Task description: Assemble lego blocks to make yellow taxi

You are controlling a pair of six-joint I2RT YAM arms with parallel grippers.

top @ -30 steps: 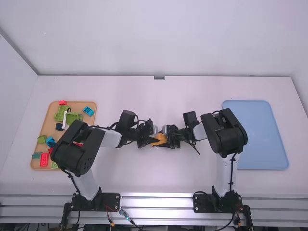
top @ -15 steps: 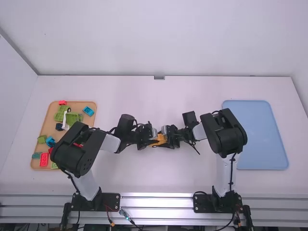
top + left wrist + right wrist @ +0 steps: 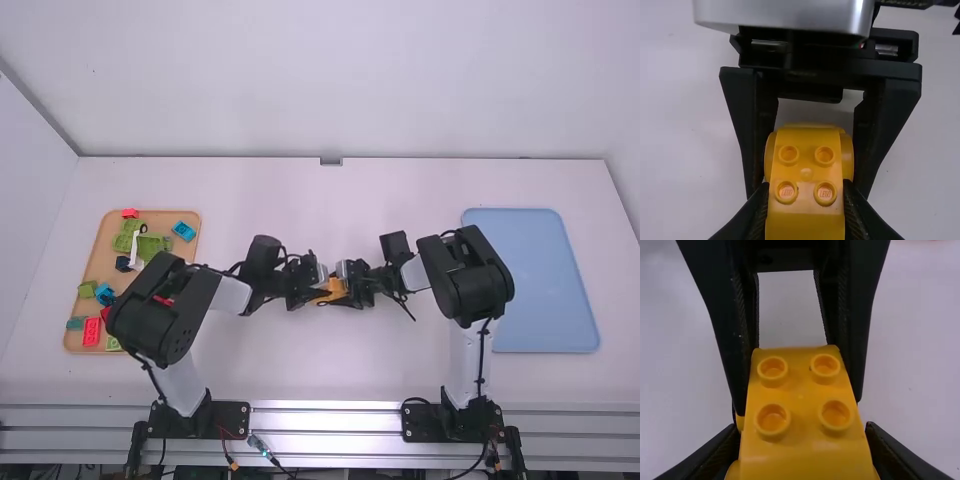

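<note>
ok so from where I'm standing, the only print I can pick out is on the yellow block [image 3: 807,217], around the middle of the table. There's a tiny maker's name, raised letters, on top of one stud [image 3: 787,192], and the same on its neighbour [image 3: 825,193], both on the block's left part.

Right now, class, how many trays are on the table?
2. The tan tray lies towards the left side, and the blue tray towards the right.
</note>
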